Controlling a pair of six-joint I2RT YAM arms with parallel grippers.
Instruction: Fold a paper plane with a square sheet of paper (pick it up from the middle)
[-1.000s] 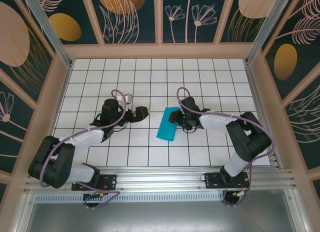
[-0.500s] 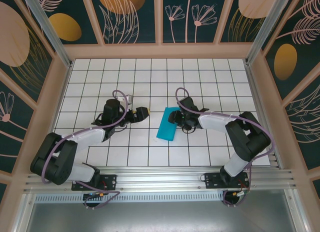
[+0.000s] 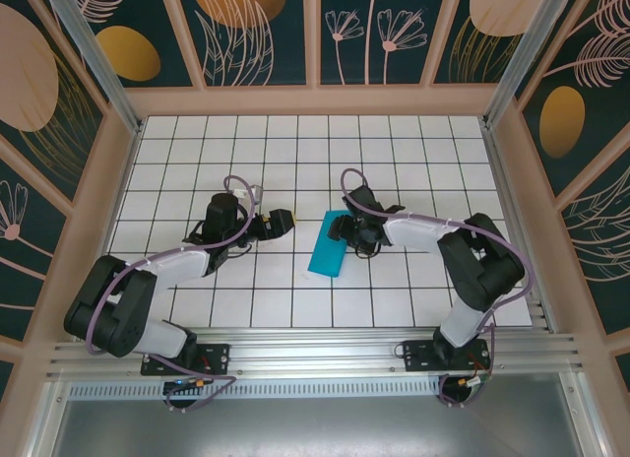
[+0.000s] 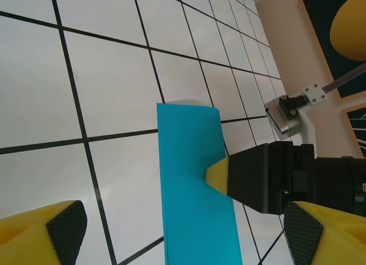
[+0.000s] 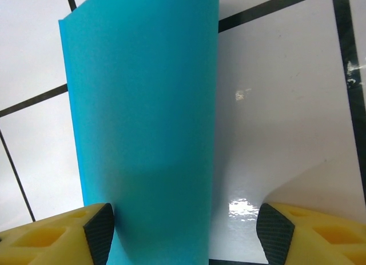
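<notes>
Left gripper [image 4: 183, 236] spread wide, empty. Folded paper [image 3: 328, 245] lies flat on table [image 3: 394, 152], ahead of its fingers, apart from them. Right gripper [image 5: 186, 233] also spread, gripping nothing; paper's end between its fingers, one pad [image 5: 100, 233] touching its edge.

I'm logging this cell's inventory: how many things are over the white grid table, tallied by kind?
Folded teal-blue paper sheet: 1
Yellow-fingered robot grippers: 2, the left gripper and the right gripper
Total: 3
</notes>
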